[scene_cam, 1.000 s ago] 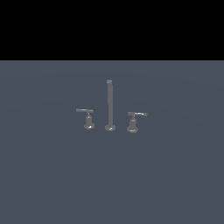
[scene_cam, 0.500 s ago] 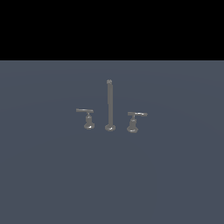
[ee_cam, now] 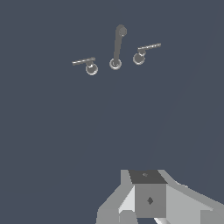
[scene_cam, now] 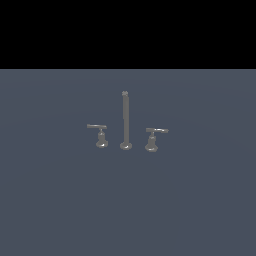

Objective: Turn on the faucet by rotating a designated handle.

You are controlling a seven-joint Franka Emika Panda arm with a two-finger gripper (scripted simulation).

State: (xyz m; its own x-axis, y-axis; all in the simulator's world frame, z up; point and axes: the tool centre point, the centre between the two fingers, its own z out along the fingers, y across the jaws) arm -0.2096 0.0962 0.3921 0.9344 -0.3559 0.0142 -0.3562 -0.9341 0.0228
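Grey and boxy, the gripper (ee_cam: pixel 151 205) shows only in the wrist view, as a pale housing with a dark square block at its middle; its fingertips lie outside the picture, so I cannot tell how far the jaws stand apart, and nothing can be seen held or touched by them. A wide stretch of bare slate-blue floor (ee_cam: pixel 65 144) lies between the gripper and the faucet (ee_cam: pixel 117 48), which stands well apart from it. In that view the spout post leans away from its round foot, with one small handle on each side of it. The exterior view shows no arm at all, only the faucet (scene_cam: pixel 125 120) standing on the floor (scene_cam: pixel 60 200) below a black band. There the thin post rises upright from its round foot, and the two short handles sit near it, neither touching it. The handle (scene_cam: pixel 100 135) with the thin dark lever and small bell-shaped base is on the exterior view's left, its lever lying level and pointing away from the post. The other handle (scene_cam: pixel 154 138), with a brighter lever and wider base, is on the exterior view's right, its lever also pointing away from the post.
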